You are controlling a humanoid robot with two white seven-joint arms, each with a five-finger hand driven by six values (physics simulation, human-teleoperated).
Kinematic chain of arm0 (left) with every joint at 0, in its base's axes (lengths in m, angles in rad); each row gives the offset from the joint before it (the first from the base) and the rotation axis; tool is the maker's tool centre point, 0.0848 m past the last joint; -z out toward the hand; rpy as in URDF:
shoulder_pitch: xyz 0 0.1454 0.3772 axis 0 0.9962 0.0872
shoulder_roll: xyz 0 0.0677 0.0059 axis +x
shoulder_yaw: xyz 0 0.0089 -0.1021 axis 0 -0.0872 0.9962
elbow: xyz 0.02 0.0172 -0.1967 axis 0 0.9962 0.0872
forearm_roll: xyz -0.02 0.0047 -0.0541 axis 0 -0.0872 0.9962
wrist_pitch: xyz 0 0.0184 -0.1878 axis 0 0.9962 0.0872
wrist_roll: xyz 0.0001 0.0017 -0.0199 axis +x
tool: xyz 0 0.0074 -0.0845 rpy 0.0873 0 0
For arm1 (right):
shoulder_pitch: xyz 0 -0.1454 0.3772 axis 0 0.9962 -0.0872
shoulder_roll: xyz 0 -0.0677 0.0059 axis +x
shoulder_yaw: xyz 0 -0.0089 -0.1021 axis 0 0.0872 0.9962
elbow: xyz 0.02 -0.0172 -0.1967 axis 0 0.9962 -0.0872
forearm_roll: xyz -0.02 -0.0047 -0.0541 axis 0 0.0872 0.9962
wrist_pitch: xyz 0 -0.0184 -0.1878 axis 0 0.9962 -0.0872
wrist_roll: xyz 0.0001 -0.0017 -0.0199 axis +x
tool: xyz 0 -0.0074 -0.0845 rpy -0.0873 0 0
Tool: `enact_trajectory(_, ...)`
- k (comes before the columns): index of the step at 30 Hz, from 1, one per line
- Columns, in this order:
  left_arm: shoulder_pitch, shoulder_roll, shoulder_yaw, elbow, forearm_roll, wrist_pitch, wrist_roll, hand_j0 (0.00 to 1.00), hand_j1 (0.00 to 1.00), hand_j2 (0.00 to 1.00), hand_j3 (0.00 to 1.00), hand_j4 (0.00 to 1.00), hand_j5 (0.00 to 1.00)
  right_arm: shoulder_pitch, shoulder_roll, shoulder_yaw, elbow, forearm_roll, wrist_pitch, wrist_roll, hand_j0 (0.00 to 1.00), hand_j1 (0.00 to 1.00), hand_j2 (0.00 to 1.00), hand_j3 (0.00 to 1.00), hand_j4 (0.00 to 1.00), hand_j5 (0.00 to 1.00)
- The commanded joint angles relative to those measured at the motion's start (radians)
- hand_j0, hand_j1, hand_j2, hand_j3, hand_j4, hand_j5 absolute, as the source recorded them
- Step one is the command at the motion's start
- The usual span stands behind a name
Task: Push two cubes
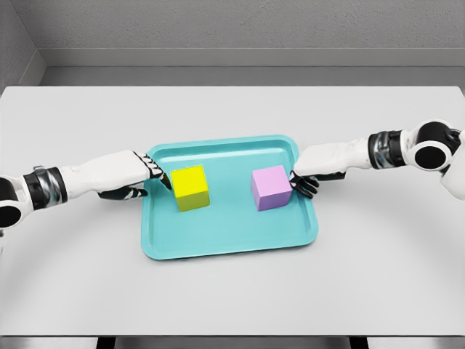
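Both hands at cubes on teal tray [232, 243], no writing visible
Left hand [134, 178] fingertips touch yellow cube [191, 187]; right hand [314, 171] curled fingers touch purple cube [271, 187]; neither grips, fingertips partly hidden

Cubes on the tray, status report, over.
Left hand at yellow cube, right hand at pink cube. Both cubes apart on tray. Gap between them clear.

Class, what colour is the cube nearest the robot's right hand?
Pink cube, seen in the head view.
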Motion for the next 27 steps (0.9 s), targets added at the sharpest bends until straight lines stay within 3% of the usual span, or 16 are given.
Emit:
enact_trajectory(1, 0.000, -0.009, -0.001, 0.005, 0.006, 0.002, 0.000, 0.63, 0.63, 0.63, 0.63, 0.63, 0.63, -0.002, 0.001, 0.009, -0.003, 0.001, -0.001, -0.001, 0.10, 0.10, 0.10, 0.10, 0.10, 0.10)
enact_trajectory(14, -0.017, -0.040, -0.015, 0.013, -0.006, 0.002, -0.001, 0.63, 0.63, 0.63, 0.63, 0.63, 0.63, -0.008, 0.016, 0.013, -0.013, 0.001, -0.001, -0.001, 0.10, 0.10, 0.10, 0.10, 0.10, 0.10)
enact_trajectory(27, -0.046, -0.054, -0.013, 0.087, -0.020, 0.002, -0.003, 0.63, 0.63, 0.63, 0.63, 0.63, 0.63, -0.023, 0.052, 0.038, -0.022, 0.001, -0.001, -0.001, 0.10, 0.10, 0.10, 0.10, 0.10, 0.10)
